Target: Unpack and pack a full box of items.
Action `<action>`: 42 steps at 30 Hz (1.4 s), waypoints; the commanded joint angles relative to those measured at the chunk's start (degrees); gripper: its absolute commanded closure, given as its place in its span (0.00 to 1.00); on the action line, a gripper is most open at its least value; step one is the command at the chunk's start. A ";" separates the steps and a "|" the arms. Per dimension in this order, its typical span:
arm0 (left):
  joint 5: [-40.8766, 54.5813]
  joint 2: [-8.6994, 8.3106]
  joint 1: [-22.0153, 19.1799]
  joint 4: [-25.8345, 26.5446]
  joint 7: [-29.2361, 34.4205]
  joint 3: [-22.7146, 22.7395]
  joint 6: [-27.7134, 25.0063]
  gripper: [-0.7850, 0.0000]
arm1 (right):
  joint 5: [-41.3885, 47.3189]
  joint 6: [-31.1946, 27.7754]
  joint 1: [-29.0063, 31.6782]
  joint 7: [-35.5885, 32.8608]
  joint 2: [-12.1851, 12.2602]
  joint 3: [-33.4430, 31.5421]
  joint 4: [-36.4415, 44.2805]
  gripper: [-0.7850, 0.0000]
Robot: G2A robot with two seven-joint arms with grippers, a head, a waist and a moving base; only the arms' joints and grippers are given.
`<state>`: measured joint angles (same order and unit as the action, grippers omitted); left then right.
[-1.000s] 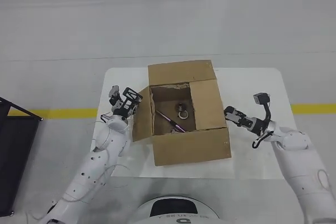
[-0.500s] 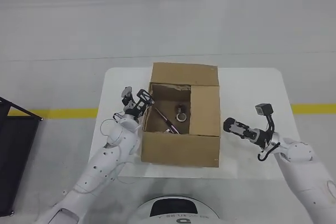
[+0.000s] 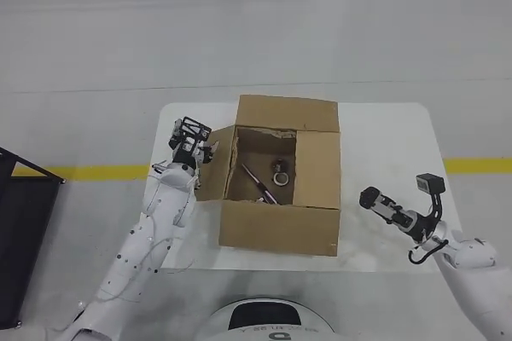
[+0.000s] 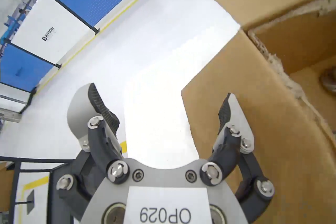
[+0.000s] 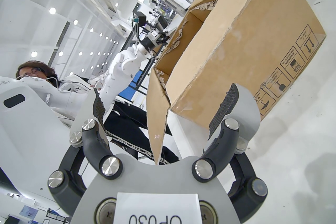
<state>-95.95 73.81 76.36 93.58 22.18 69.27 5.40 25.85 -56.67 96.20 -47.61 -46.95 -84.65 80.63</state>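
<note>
Cardboard, brown and torn along its rims, makes up the box [image 3: 277, 228], which sits around the middle of the white table [image 3: 384, 128] with its near side close to the table's near edge. Toward the table's right edge, well apart from the box's right wall, the right gripper [image 3: 367, 198] hangs with its fingers spread and nothing between them; in its wrist view the box's printed side faces it. The right flap [image 3: 317, 169] is folded inward over part of the opening. On the box floor lie a slim purple stick [image 3: 258, 182] and, just beyond it, a small metal ring [image 3: 280, 176]. At the left side of the box, the left flap [image 3: 213, 164] stands angled outward, and the left gripper [image 3: 190, 135] is at its far end, fingers apart. In the left wrist view the flap's edge shows between the fingers; whether either finger touches it I cannot tell. The far flap [image 3: 288, 111] lies spread toward the table's far edge.
</note>
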 commanded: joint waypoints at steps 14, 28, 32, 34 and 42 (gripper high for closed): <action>3.29 0.53 0.92 4.72 4.50 1.66 7.04 0.00 | 0.26 -0.14 0.12 0.14 0.14 0.21 -0.02 0.00; 33.74 2.48 -10.68 -0.22 2.54 -4.95 -24.29 0.00 | 0.26 -0.14 0.12 0.14 0.14 0.21 -0.02 0.00; 33.74 2.48 -10.68 -0.22 2.54 -4.95 -24.29 0.00 | 0.26 -0.14 0.12 0.14 0.14 0.21 -0.02 0.00; 33.74 2.48 -10.68 -0.22 2.54 -4.95 -24.29 0.00 | 0.26 -0.14 0.12 0.14 0.14 0.21 -0.02 0.00; 33.74 2.48 -10.68 -0.22 2.54 -4.95 -24.29 0.00 | 0.26 -0.14 0.12 0.14 0.14 0.21 -0.02 0.00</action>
<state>-62.33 76.29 65.68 93.37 24.73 64.31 -18.89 26.11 -56.82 96.32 -47.48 -46.81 -84.45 80.61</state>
